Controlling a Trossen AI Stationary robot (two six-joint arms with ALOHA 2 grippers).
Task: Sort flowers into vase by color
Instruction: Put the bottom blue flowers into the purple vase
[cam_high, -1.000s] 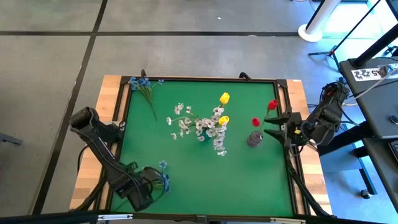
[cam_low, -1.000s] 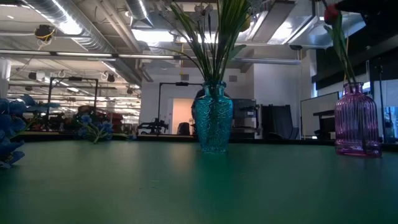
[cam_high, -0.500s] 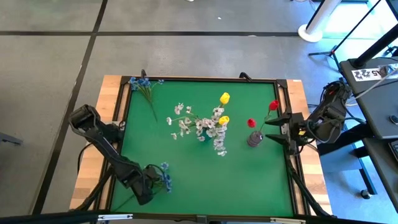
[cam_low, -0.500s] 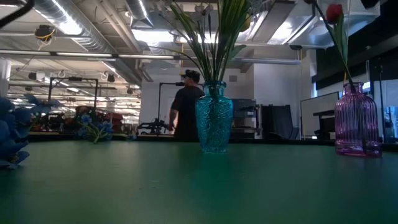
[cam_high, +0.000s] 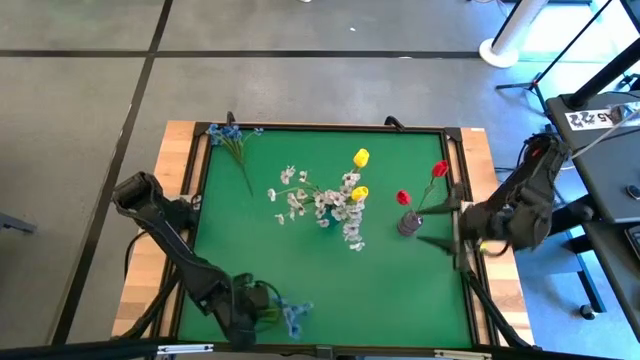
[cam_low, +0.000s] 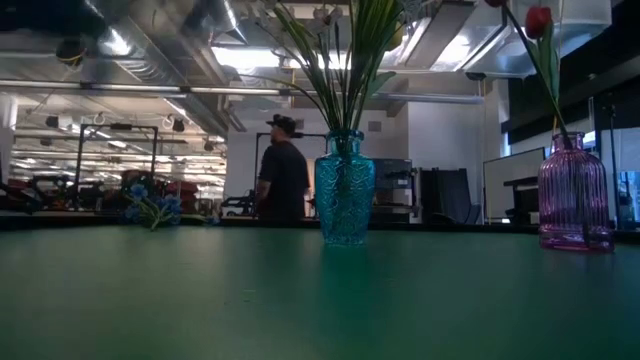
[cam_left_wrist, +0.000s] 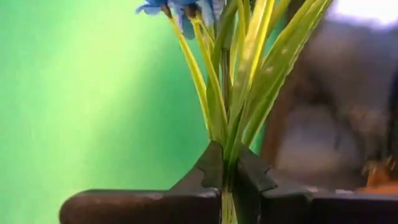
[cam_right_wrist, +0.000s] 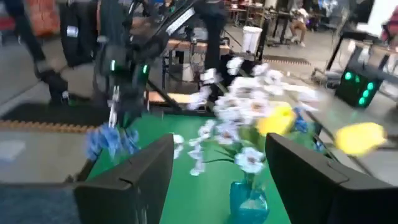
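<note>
My left gripper (cam_high: 262, 312) is near the table's front edge, shut on a blue blossom sprig (cam_high: 291, 316) whose green stems (cam_left_wrist: 231, 93) show in the left wrist view. A teal vase (cam_low: 345, 190) at mid-table holds white sprigs (cam_high: 325, 205) and yellow tulips (cam_high: 361, 157). A purple vase (cam_low: 573, 195) to its right holds two red tulips (cam_high: 403, 197). Another blue sprig (cam_high: 230, 137) lies on the mat at the far left corner. My right gripper (cam_high: 445, 226) stands open beside the purple vase, nothing between its fingers. My left gripper pinches the blue sprig's bundled stems and leaves (cam_left_wrist: 227, 167), well below the blossoms, between its two fingertips (cam_left_wrist: 211, 168). The fingers slant downward and lie across the stems. The blossoms (cam_left_wrist: 180, 6) point away beyond the fingers; whether the sprig rests on the mat, I cannot tell.
The green mat (cam_high: 400, 300) has a raised dark frame (cam_high: 470, 290) around it, on a wooden table. A person (cam_low: 283, 178) walks in the room beyond the far edge. Bare mat lies between the two vases and the front edge.
My left gripper has shut on the blue sprig's stems, turned, and gone toward the table's near edge and right. The sprig went with it and has left the low view. My right gripper has drawn back from the red tulips, risen and rolled.
</note>
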